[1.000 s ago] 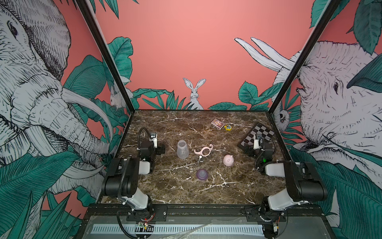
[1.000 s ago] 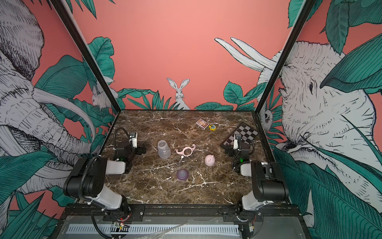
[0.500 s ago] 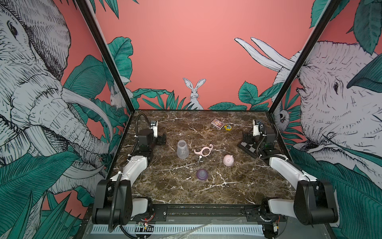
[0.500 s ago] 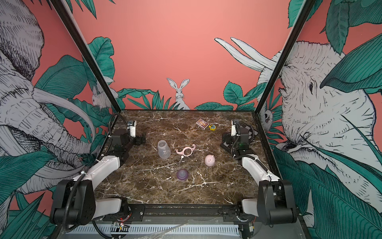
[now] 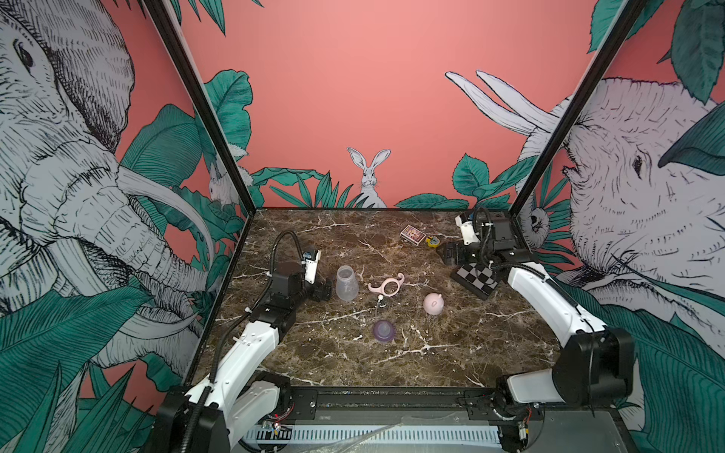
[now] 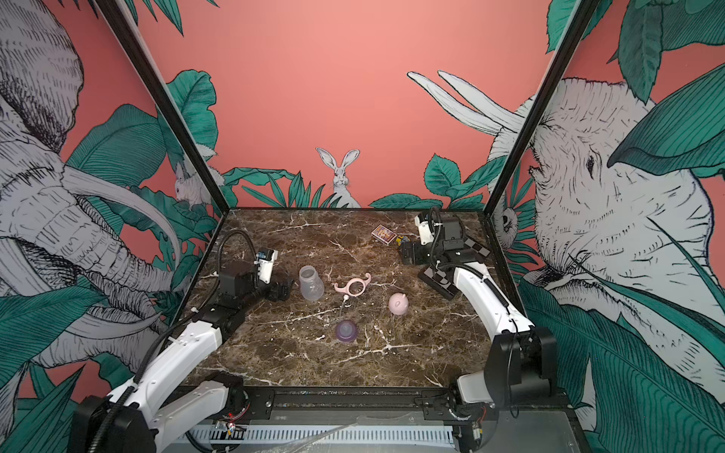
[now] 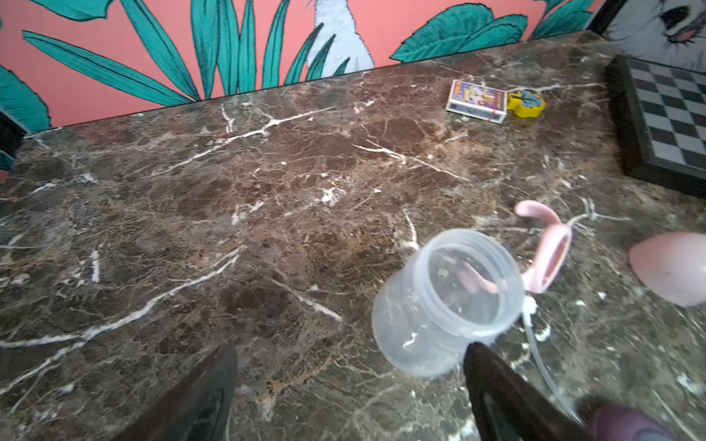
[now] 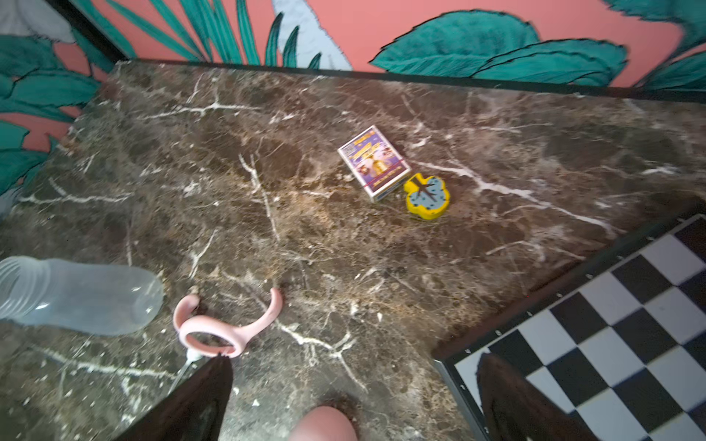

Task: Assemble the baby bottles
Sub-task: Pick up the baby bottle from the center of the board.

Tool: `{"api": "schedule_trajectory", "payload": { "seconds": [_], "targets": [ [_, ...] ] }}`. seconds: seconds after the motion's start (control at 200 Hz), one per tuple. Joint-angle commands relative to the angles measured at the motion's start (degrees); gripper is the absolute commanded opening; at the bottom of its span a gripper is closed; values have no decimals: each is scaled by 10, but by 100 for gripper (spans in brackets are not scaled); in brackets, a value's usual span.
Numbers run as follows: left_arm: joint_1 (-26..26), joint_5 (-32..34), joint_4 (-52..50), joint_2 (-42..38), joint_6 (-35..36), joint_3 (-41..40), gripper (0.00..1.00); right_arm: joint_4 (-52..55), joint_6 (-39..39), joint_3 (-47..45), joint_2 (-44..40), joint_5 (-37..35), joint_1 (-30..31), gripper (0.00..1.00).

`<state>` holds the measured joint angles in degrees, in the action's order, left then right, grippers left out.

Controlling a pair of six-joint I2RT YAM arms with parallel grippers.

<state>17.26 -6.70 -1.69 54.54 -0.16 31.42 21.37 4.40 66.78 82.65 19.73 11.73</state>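
Brown marble tabletop (image 5: 314,353), clear bottle (image 5: 347,284), open-mouthed, empty

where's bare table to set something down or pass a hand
Widest bare patch: the near strip between the purple nipple and the front edge. Also the far-left stretch from the clear bottle back to the wall, left of the card box. Crowded: bottle, collar ring, nipple and pink cap mid-table; the checkered board corner.
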Motion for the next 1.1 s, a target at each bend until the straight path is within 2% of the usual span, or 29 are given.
{"api": "schedule_trajectory", "payload": {
  "seconds": [0.0, 0.115, 0.235, 0.28, 0.38, 0.47, 0.59, 0.655, 0.78, 0.88, 1.09],
  "targets": [
    [23, -15, -34, -30, -18, -28, 94, 76, -51, 47, 50, 59, 31, 99],
    [61, -22, -5, -40, -27, -67, 94, 115, -81, 100, 114, 66, 62, 99],
    [105, -18, 43, -8, -47, -92, 95, 132, -97, 141, 164, 96, 88, 99],
    [113, -14, 89, 7, -60, -109, 99, 141, -105, 157, 181, 100, 97, 99],
    [126, 21, 188, 45, -87, -137, 100, 185, -131, 202, 226, 101, 117, 97],
    [146, 52, 231, 92, -74, -133, 100, 230, -149, 243, 264, 99, 130, 94],
    [160, 80, 314, 146, -59, -145, 100, 230, -143, 265, 270, 134, 152, 95],
    [161, 89, 345, 162, -60, -151, 100, 229, -142, 277, 266, 126, 176, 99],
    [161, 108, 316, 152, -60, -144, 99, 255, -142, 320, 273, 80, 228, 99],
    [161, 133, 291, 109, -72, -153, 99, 239, -136, 334, 279, 30, 267, 99],
    [161, 174, 151, 12, -86, -144, 99, 193, -110, 384, 316, -5, 320, 99]
  ]
}}
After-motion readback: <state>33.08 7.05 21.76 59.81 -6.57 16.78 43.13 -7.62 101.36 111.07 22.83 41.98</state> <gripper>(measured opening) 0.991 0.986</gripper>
